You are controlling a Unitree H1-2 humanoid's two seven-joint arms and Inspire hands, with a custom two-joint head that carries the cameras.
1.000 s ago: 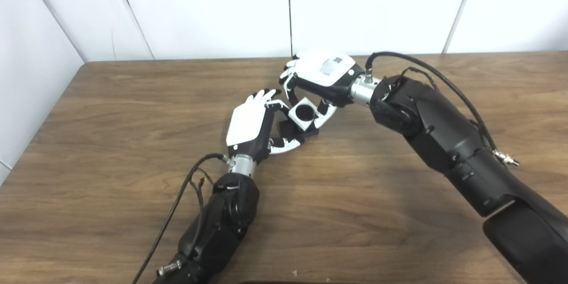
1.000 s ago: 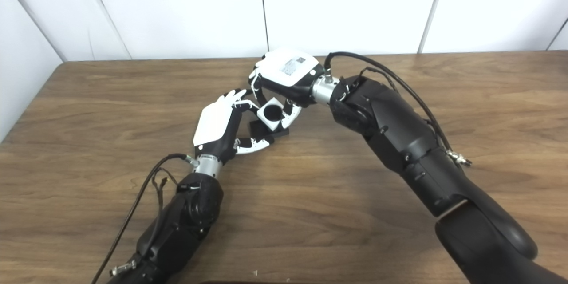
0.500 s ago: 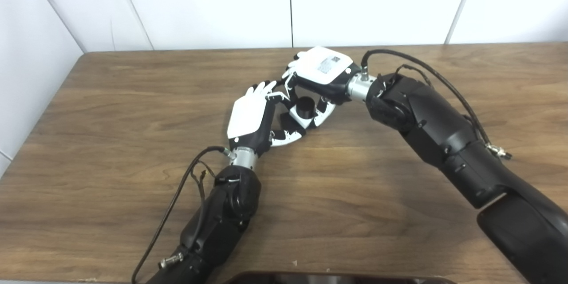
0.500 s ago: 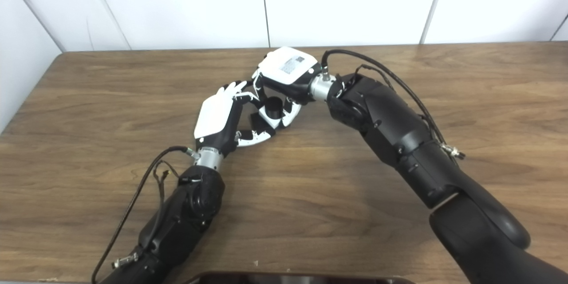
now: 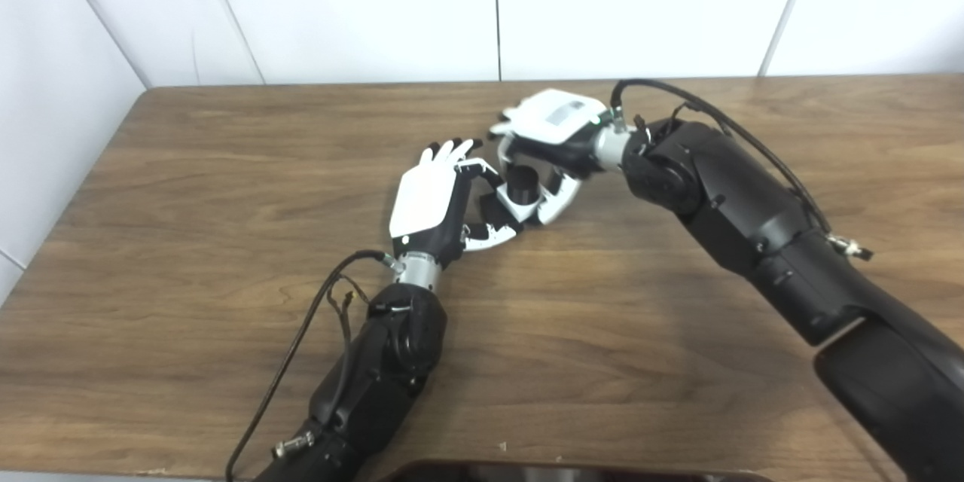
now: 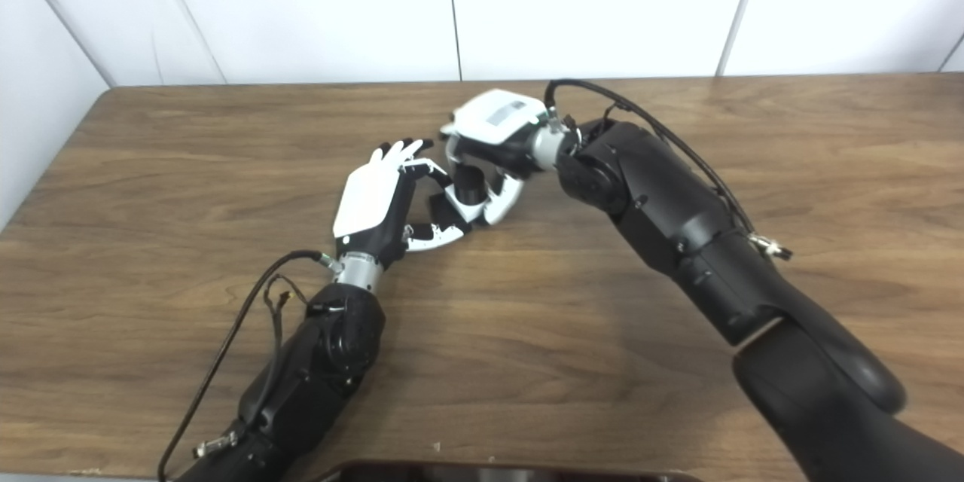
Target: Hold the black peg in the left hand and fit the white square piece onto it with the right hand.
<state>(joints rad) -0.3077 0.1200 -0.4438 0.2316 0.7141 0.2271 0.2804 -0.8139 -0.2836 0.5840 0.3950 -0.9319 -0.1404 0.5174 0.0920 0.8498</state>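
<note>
Between robot hands: black peg [image 5: 520, 182] visible, white square piece mostly hidden.

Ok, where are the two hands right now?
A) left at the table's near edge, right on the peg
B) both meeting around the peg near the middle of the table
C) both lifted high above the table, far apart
B: the left hand and right hand come together around the black peg near the middle of the wooden table.
</note>
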